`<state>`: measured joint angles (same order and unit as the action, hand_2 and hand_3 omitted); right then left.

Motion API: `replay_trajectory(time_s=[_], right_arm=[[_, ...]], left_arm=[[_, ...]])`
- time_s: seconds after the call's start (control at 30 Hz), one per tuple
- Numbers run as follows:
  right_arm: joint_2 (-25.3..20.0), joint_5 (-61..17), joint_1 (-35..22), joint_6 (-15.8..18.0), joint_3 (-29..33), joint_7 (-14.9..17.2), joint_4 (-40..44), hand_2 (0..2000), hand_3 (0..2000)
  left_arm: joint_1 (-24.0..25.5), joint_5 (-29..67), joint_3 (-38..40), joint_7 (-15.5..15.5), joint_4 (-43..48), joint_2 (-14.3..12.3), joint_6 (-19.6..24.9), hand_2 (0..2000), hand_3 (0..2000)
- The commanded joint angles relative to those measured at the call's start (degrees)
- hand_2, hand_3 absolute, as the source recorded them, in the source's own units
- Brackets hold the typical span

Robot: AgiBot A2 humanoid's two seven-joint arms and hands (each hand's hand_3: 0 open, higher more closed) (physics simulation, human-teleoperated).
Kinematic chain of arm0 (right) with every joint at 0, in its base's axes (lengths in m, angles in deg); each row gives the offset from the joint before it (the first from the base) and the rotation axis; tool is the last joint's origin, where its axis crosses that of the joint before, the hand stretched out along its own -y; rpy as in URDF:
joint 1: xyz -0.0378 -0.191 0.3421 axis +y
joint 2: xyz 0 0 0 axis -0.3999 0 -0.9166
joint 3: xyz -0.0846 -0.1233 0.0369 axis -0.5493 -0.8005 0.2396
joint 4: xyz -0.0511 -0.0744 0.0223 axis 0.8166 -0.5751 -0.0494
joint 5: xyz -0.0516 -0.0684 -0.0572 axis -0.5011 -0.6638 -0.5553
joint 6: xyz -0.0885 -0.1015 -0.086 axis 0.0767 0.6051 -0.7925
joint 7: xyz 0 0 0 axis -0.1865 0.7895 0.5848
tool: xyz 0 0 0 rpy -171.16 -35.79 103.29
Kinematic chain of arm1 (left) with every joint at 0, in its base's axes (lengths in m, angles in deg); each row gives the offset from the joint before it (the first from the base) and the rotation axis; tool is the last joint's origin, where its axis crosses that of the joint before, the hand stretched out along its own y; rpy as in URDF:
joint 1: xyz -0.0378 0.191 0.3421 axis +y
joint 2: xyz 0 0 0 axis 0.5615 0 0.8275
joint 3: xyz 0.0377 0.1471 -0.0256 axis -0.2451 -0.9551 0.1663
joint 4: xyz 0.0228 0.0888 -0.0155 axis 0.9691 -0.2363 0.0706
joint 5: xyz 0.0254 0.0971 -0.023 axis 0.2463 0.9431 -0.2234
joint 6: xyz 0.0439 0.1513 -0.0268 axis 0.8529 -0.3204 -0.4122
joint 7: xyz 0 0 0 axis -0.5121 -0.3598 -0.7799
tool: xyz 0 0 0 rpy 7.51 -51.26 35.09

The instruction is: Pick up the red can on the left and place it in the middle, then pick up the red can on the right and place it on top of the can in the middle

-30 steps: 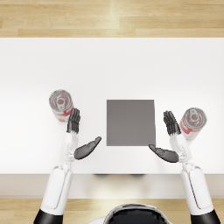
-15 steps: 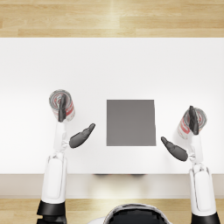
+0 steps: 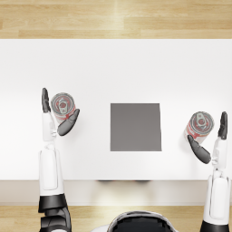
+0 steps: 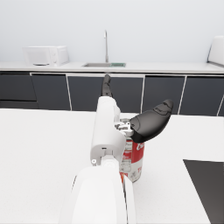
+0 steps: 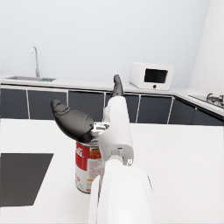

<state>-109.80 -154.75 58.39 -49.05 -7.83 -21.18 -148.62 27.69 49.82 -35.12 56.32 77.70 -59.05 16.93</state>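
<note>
So we've got both red cans standing upright on the white table (image 3: 116, 68), one out on each side, with the dark grey square mat (image 3: 135, 126) sitting flat in the middle between them and well apart from both. The left can (image 3: 62, 105) is out on the left side, and our left hand (image 3: 56, 115) is wrapped around it loosely: fingers (image 3: 45, 99) stretched straight along the outer side, thumb (image 3: 68, 122) on the inner side toward the mat, so the can sits right in the gap. From the left wrist view the thumb (image 4: 151, 124) hangs over the can's (image 4: 133, 159) top edge, but we honestly can't tell if the hand is actually pressing on the can or just bracketing it. Same deal on the other side: the right can (image 3: 200, 124) stands near the table's right edge, with our right hand (image 3: 210, 140) spread around it, thumb (image 3: 199, 150) on the mat side and the fingers (image 3: 222, 125) straight up along the outer side. The right wrist view shows the thumb (image 5: 72, 121) above the can (image 5: 87, 166) rim, the can resting on the table, and again whether there's real contact is not something we can make out. A kitchen counter with a sink tap (image 4: 106, 46) and a white microwave (image 5: 152, 75) runs along the back wall.
</note>
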Motion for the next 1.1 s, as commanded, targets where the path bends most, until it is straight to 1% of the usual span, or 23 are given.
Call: replay_trajectory(time_s=[0.03,0.2,0.3,0.43,0.63,0.77,0.93,1.0,1.1], right_arm=[[-0.1,0.0,-0.4,0.0,-0.5,0.0,4.6,0,0],[-0.5,0.0,-0.8,0.0,-1.0,0.0,9.3,0,0],[-0.8,0.0,-1.9,0.0,-2.1,0.0,13.9,0,0],[-1.3,0.0,-4.0,0.0,-3.4,0.0,18.6,0,0],[-2.1,0.0,-7.2,-0.3,-4.9,0.0,25.6,0,0],[-2.5,0.0,-8.6,-0.4,-5.3,0.0,29.4,0,0],[-3.0,0.0,-10.1,-0.4,-5.6,0.0,32.6,0,0],[-3.2,0.0,-10.6,-0.3,-5.5,0.0,34.2,0,0],[-3.4,0.0,-10.9,-0.2,-5.4,0.0,34.2,0,0]], left_arm=[[-1.9,0.0,-0.1,0.0,-7.3,-0.2,0.0,0,0],[-2.8,0.0,0.2,0.0,-12.8,-0.8,0.0,0,0],[-4.2,0.0,-0.1,0.0,-17.6,-1.2,0.0,0,0],[-5.3,0.0,-0.3,0.0,-21.3,-1.6,0.0,0,0],[-8.9,0.0,-0.5,0.0,-31.7,-2.3,0.0,0,0],[-10.9,0.0,0.1,0.0,-36.2,-2.7,0.0,0,0],[-11.8,0.0,0.8,-0.2,-36.9,-3.2,0.7,0,0],[-12.7,0.0,1.4,-0.3,-38.8,-3.3,0.7,0,0],[-11.5,0.0,1.5,-0.8,-36.5,-3.6,0.8,0,0]])
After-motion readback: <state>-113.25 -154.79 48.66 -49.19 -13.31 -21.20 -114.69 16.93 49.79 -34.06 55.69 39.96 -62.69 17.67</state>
